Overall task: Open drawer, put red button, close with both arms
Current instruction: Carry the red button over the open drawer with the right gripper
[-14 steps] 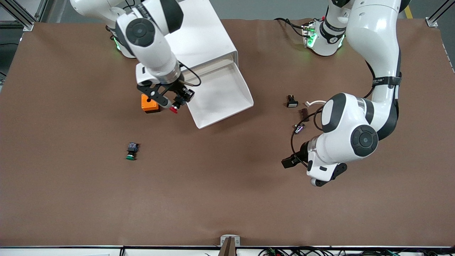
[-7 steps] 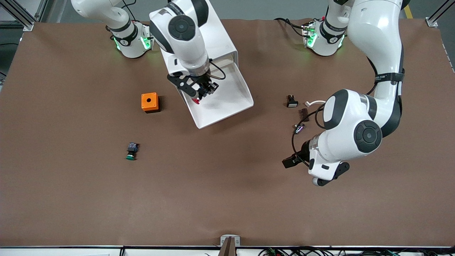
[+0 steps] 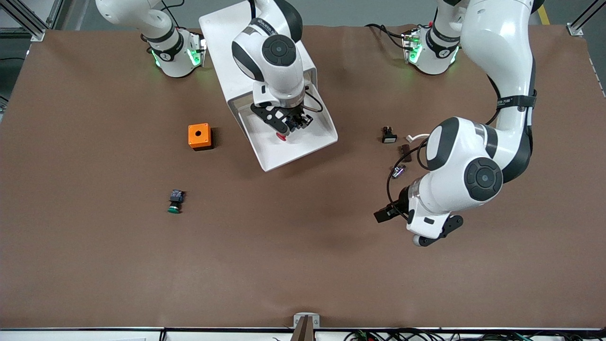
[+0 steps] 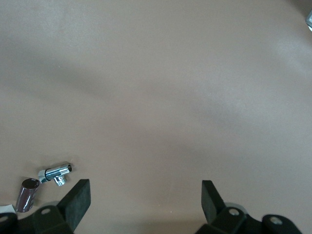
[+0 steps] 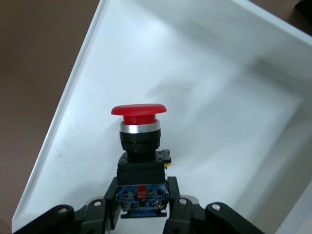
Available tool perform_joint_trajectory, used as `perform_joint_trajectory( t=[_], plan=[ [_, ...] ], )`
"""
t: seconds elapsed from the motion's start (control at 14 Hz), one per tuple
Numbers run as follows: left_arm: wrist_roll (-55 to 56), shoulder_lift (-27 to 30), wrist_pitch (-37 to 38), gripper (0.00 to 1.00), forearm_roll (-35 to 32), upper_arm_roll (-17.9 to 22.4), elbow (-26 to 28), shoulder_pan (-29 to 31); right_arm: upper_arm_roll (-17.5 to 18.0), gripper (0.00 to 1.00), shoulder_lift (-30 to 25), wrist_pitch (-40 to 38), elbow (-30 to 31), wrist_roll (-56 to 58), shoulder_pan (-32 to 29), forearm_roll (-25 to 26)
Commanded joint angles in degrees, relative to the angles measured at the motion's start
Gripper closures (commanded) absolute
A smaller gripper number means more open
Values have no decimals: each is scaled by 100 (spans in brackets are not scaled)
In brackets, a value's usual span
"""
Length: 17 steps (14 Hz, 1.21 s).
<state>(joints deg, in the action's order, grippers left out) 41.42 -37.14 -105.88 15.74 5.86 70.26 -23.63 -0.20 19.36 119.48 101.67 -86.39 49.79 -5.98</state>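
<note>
Right pincer [image 3: 283, 131] carried red button [image 3: 281, 137] over drawer [image 3: 303, 142].

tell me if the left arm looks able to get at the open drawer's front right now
Probably yes. The left gripper hangs open and empty over bare table, with nothing between it and the drawer front. The right gripper holds the red button above the tray, not the front.

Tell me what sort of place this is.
Likely a robotics lab bench: two white robot arms bolted to a brown-covered table, aluminium frame posts at its corners, and cables along the edge.
</note>
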Motion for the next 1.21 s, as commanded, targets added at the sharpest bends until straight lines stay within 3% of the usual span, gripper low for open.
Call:
perform_joint_trajectory(
  t=[0.0, 0.5, 0.57, 0.64, 0.71, 1.14],
  plan=[
    [-29, 181, -29, 0, -141, -6, 190, -10, -76, 100, 103, 75, -121, -228, 128, -18],
    [-29, 181, -29, 0, -141, -6, 190, -27, -76, 100, 297, 199, -112, -335, 277, -18],
    [-29, 181, -29, 0, -141, -6, 190, -27, -76, 96, 297, 181, -121, -326, 260, -26],
    [-29, 181, -29, 0, -141, -6, 190, -36, -76, 42, 297, 172, -130, -317, 225, -53],
    [-29, 181, -29, 0, -141, -6, 190, -45, -76, 0, 288, 155, -130, -335, 233, -62],
    [-29, 189, -29, 0, -141, -6, 199, -106, -129, 0, 87, -3, -226, 647, 198, 44]
  ],
)
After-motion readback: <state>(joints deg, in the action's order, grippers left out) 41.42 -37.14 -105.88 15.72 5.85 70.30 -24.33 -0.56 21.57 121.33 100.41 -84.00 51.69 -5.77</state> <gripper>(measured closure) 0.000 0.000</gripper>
